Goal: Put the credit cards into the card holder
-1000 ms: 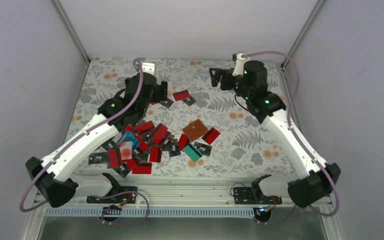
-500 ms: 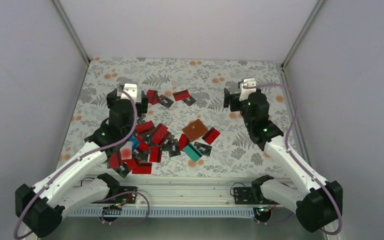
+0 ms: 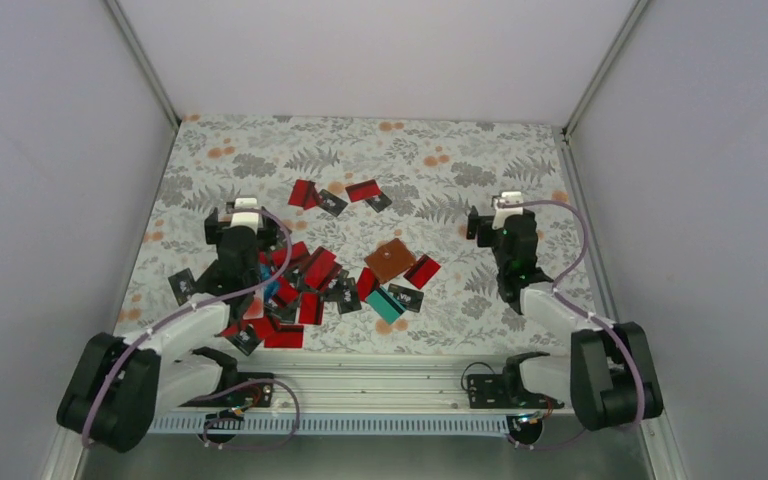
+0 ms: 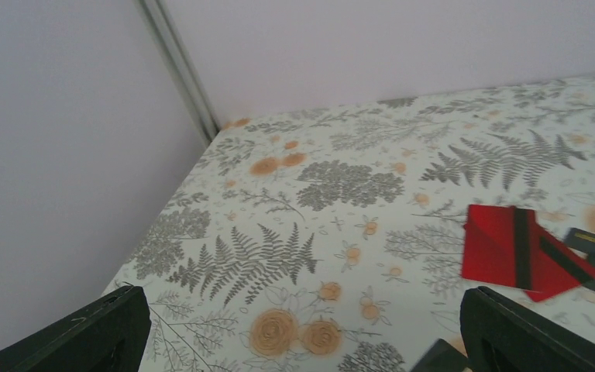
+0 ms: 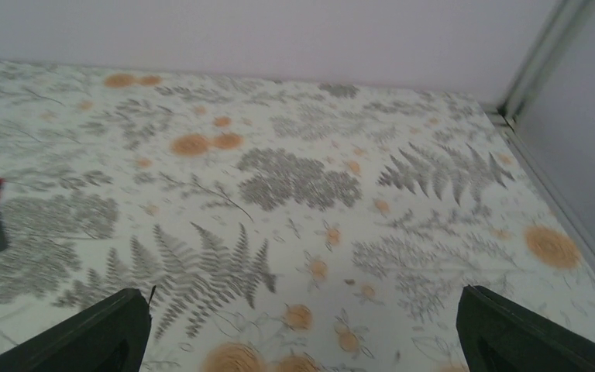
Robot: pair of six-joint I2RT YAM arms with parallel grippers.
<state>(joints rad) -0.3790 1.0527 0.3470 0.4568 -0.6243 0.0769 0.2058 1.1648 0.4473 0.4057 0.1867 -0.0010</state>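
The brown card holder [image 3: 390, 260] lies folded near the middle of the table. Credit cards [image 3: 290, 290], mostly red and black, lie in a heap to its left, with a red one [image 3: 422, 271] and a teal one [image 3: 384, 305] beside it. Two red cards [image 4: 503, 248] lie further back. My left gripper [image 3: 245, 218] is open and empty over the heap's left end. The left wrist view shows the left gripper [image 4: 302, 341] wide apart above bare cloth. My right gripper [image 3: 503, 218] is open and empty to the right of the holder, and the right gripper [image 5: 302, 341] faces the far wall.
A floral tablecloth [image 3: 440, 160] covers the table, which is closed in by grey walls on three sides. A few more cards [image 3: 365, 190] lie toward the back. A metal rail [image 3: 380, 375] with both arm bases runs along the near edge.
Both arms have pulled back from the far side toward the near edge and folded up. Both grippers stayed open and empty. No card or holder moved.
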